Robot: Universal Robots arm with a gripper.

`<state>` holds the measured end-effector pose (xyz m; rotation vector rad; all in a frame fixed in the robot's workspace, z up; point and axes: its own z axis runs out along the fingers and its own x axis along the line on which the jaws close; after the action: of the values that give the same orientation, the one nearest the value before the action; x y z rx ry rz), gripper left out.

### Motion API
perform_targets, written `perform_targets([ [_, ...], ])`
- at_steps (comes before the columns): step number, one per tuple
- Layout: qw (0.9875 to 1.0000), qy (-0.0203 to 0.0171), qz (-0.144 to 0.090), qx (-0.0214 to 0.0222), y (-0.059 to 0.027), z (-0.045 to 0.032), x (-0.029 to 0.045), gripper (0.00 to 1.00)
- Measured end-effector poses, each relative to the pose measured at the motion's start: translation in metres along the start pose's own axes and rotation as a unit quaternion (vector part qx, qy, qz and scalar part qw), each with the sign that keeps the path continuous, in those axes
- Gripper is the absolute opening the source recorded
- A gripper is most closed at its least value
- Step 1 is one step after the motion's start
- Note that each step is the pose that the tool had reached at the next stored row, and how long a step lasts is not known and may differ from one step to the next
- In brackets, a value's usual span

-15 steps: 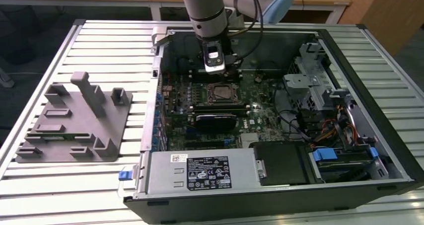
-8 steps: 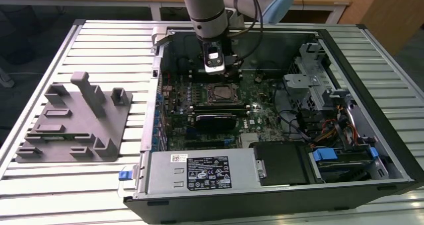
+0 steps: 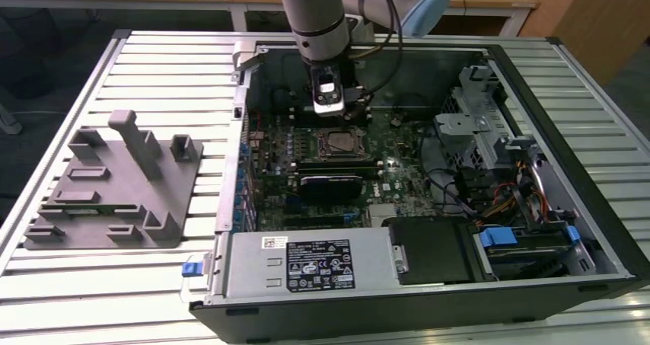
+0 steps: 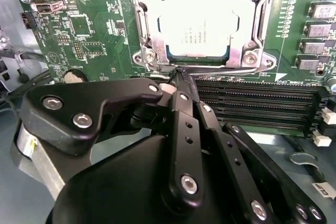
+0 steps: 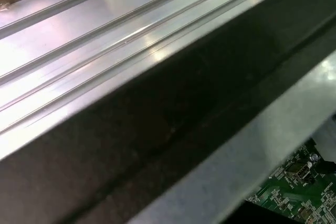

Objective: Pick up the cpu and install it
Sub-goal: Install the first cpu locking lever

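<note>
My black linkage gripper point(image 4: 181, 77) is closed, fingers pinched together with nothing between them, tips just beside the silver socket frame point(image 4: 247, 56). The small square cpu with shiny silver top point(image 4: 198, 27) sits inside that frame on the green motherboard point(image 4: 89, 35). In the exterior view I hang inside the open black computer case point(image 3: 568, 208), above the socket.

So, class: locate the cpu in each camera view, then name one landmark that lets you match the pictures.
Exterior view: the cpu sits in its socket on the motherboard, just below the gripper.
Second wrist view: the cpu lies inside the metal socket frame, beyond the gripper.
First wrist view: I cannot find it here.
Shared landmark: the green motherboard.
</note>
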<state>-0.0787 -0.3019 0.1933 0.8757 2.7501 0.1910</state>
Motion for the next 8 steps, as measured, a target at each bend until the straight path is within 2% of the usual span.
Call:
perform_targets([
  [8,1.0,0.0,0.0,-0.0001,-0.0025,0.0016,-0.0012,0.11],
])
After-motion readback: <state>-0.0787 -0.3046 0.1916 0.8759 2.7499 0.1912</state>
